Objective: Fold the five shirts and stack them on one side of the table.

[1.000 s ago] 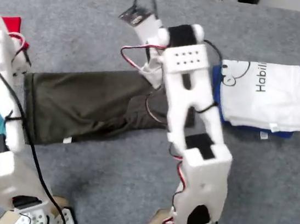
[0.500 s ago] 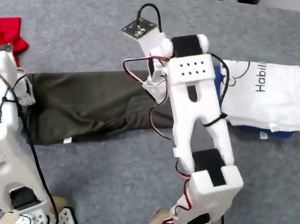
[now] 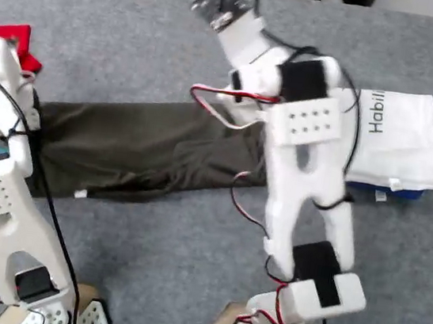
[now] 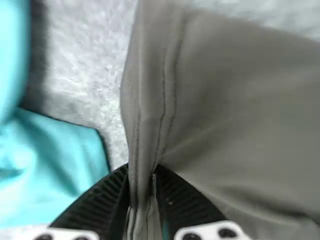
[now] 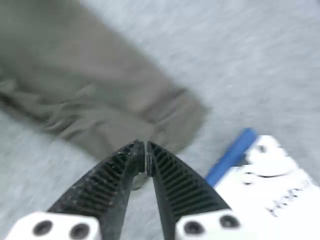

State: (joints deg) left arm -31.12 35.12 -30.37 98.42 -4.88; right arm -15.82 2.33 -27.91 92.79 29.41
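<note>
I'm reckoning the step in hand is the crosswise fold of the olive shirt [image 3: 138, 148]. To do it well, I'm planning to lift the gripped end only high enough to clear the cloth. Then I'd carry it straight along the strip toward the far end, so the edges land square rather than skewed. The wrinkled far end probably needs pinning or smoothing first, or the fold will trap those creases.

My left pincer [image 4: 141, 175] is clamping tight on a seamed edge of the olive shirt [image 4: 225, 125], the cloth running up between the two jaws. My right pincer [image 5: 145, 150] is hovering over the shirt's other end with its tips pinched together and nothing in them.

The olive shirt is lying as a long narrow strip across the middle of the table [image 3: 137, 40], flat near my left arm and bunching toward the right. A white shirt [image 3: 399, 142] is sitting folded on a blue shirt [image 3: 396, 191] at the right side. A red shirt [image 3: 13, 39] is lying at the far left, and a teal shirt [image 4: 40, 165] is lying just beside the held end.
</note>
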